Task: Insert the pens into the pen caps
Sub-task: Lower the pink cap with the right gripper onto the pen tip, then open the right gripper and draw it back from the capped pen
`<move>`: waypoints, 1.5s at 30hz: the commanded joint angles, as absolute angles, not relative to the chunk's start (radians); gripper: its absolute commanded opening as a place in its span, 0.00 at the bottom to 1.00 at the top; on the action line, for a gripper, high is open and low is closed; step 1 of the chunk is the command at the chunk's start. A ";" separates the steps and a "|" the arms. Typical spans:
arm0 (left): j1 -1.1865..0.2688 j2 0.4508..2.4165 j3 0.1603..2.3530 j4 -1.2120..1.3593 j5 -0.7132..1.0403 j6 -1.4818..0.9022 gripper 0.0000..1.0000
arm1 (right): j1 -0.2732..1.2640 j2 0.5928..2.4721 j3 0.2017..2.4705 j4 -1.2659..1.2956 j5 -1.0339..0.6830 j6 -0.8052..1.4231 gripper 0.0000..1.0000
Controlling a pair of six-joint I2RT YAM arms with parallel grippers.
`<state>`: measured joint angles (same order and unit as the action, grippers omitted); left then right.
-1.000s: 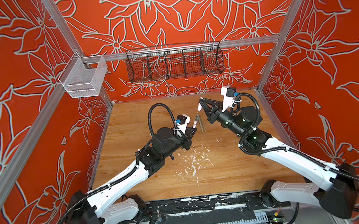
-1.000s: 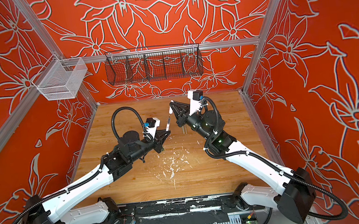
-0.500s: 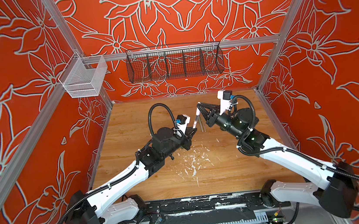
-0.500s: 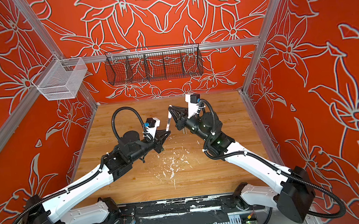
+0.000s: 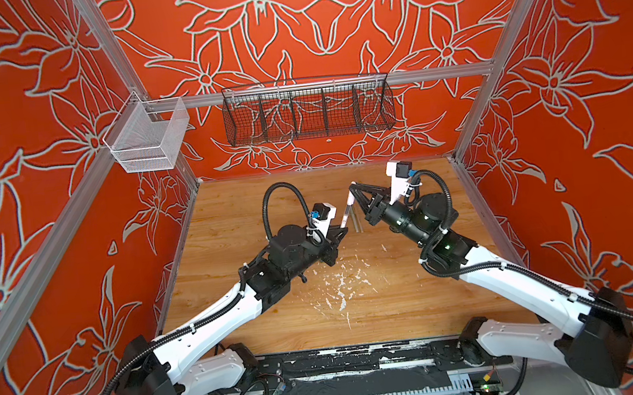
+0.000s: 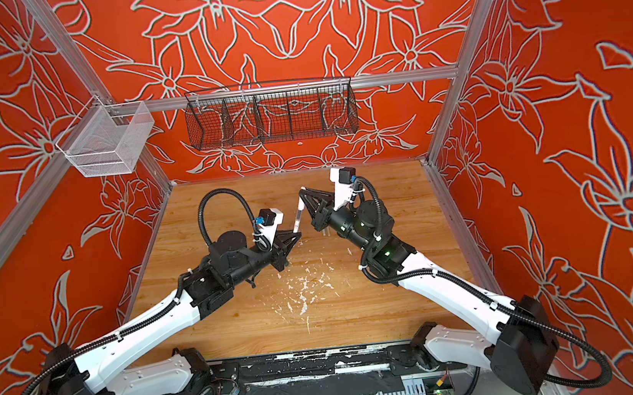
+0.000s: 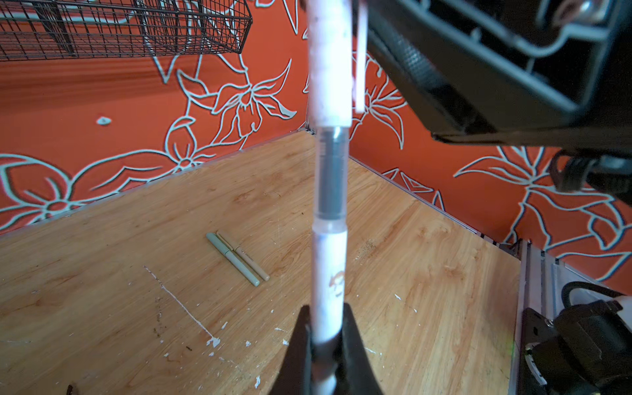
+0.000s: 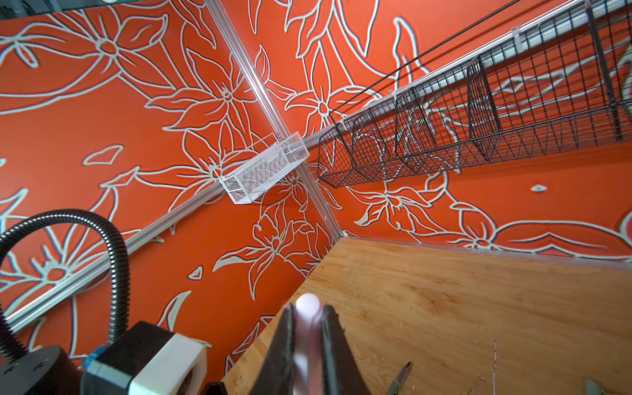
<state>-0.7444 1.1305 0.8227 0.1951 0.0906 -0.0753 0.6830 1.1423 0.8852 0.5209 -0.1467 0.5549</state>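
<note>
Left wrist view, left gripper (image 7: 326, 328) clamped on pale pink pen (image 7: 329, 266) — tip inside pale pink cap (image 7: 329, 68), right gripper (image 8: 307, 309) pinching that cap, two capped pens (image 7: 235, 260) lying beyond the pale pink pen.

Nothing legible; tan pen (image 7: 243, 256) bears tiny print, pale pink pen (image 7: 329, 266) a blurred mark.

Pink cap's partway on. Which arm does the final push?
Right, likely. The right gripper holds the pink cap, with the grey section of the pink pen exposed beyond its rim; it can slide the cap along the pen while the left gripper, clamped on the barrel's end, braces.
</note>
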 commanded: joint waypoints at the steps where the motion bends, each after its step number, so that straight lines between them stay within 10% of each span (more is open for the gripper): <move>1: -0.752 1.114 0.826 0.238 0.094 -0.077 0.00 | 0.689 1.124 0.860 0.531 -0.157 0.588 0.10; 45: -0.752 1.146 0.850 0.189 -0.091 0.024 0.00 | 0.690 1.056 0.906 0.251 -0.193 0.463 0.38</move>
